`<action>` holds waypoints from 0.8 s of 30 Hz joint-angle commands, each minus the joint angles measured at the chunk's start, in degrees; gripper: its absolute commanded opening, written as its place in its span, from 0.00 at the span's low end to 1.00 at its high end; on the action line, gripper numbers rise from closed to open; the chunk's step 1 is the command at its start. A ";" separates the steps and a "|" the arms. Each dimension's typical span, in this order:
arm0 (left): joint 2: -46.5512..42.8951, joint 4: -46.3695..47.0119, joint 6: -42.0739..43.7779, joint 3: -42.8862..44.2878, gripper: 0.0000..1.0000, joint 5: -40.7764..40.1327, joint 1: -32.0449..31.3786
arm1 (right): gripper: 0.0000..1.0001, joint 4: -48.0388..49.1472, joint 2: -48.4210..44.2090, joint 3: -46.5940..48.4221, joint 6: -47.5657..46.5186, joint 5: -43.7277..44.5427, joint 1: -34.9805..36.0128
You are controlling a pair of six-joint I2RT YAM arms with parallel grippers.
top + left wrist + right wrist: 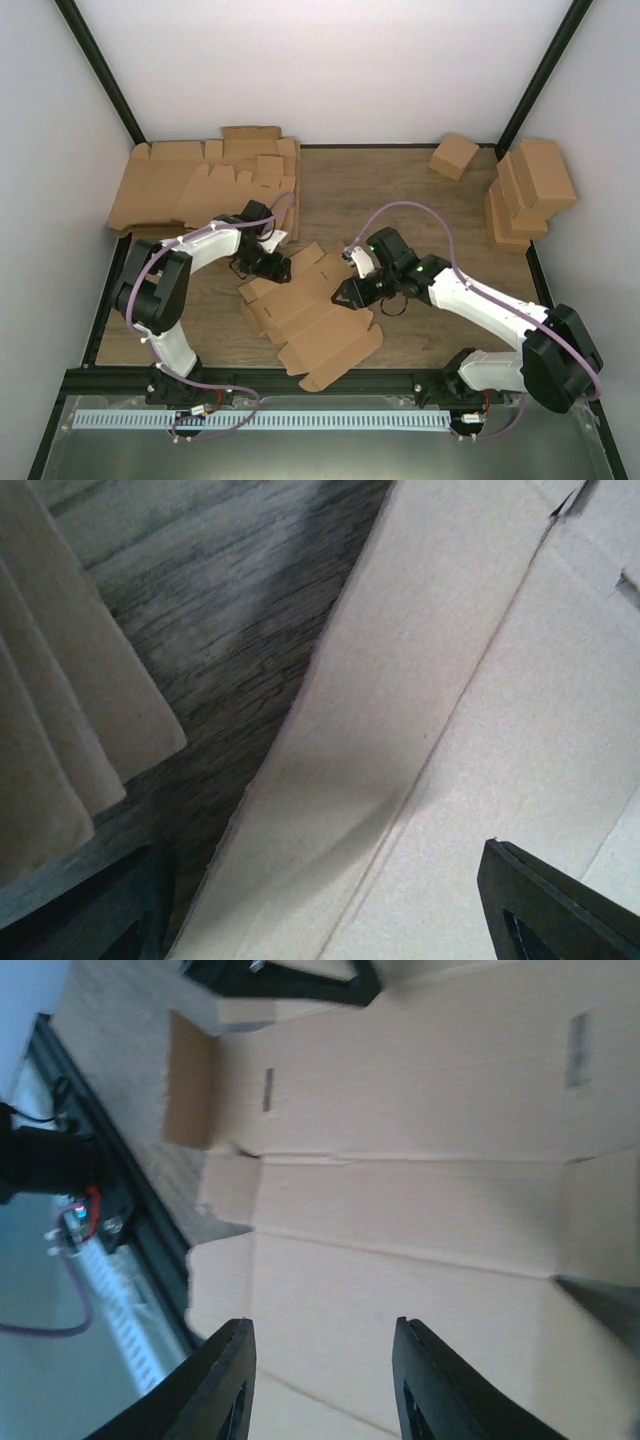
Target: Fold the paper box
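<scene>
The wooden worktop (400,200) carries flat blanks (200,185) far left and finished boxes (528,190) far right. At its centre lies the box (320,325), a matte, creased, slotted cardboard sheet, barely folded. The left tool (325,905) and right tool (322,1360) hover over it, fingers spread. Next, probably, they must pinch a flap and raise it along a crease.

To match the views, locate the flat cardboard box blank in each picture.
Top external: the flat cardboard box blank lies at centre.
Left wrist: the blank fills the right half.
Right wrist: the blank fills most of the frame.
Shared landmark: the wooden tabletop, bare beside the blank's edge.
</scene>
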 commanded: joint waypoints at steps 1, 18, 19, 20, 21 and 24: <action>1.32 -0.48 0.55 0.16 0.81 1.50 0.32 | 0.34 2.38 0.40 -1.74 0.28 -9.13 3.01; -4.05 -1.57 0.93 -0.58 0.12 5.52 0.33 | 0.01 15.53 12.62 -10.02 8.61 1.76 4.54; -4.62 -1.54 1.00 -0.59 0.12 6.53 0.28 | 0.01 16.08 13.13 -10.09 8.83 1.99 4.53; -5.12 -1.52 1.37 -0.59 0.12 7.82 0.20 | 0.01 16.48 13.59 -10.13 9.06 2.29 4.53; -5.51 -1.55 1.75 -0.67 0.12 9.24 0.11 | 0.01 16.78 14.06 -10.12 9.24 2.66 4.55; -6.49 -1.50 2.06 -1.12 0.21 10.64 -0.03 | 0.01 17.28 15.15 -10.24 9.41 3.79 4.53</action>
